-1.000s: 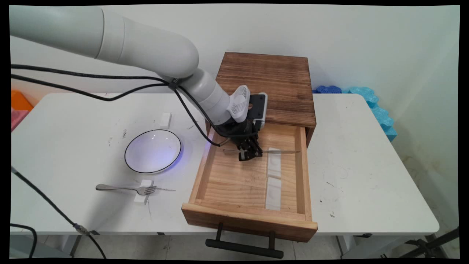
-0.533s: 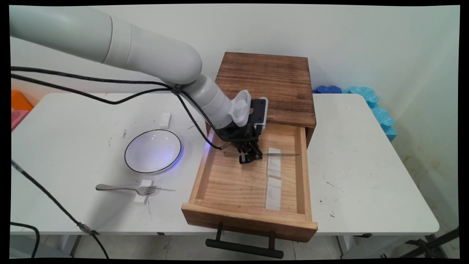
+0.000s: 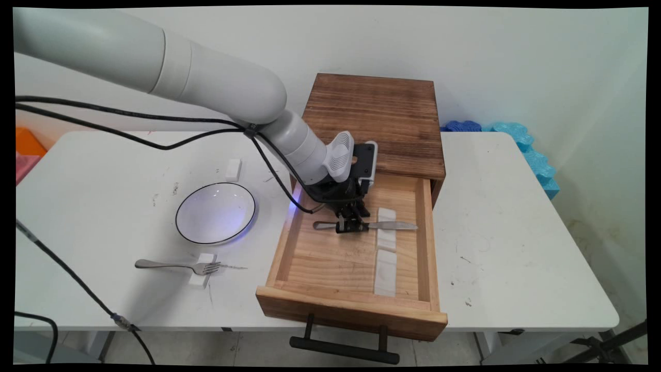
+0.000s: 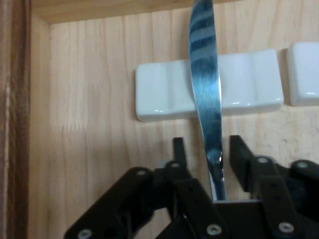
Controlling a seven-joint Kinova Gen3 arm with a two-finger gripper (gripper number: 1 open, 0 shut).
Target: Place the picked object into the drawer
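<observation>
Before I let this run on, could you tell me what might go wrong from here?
1. The knife lies across one white rest only by its blade; its handle overhangs and could tip or roll off.
2. The gripper fingers flank the knife closely; pulling away crookedly might drag it along.

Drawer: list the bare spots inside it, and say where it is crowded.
Inside the drawer, bare wood runs from its left wall to the two white rests, in front of the knife. It is crowded at the back, where the gripper straddles the knife, whose blade lies across the rear rest.
</observation>
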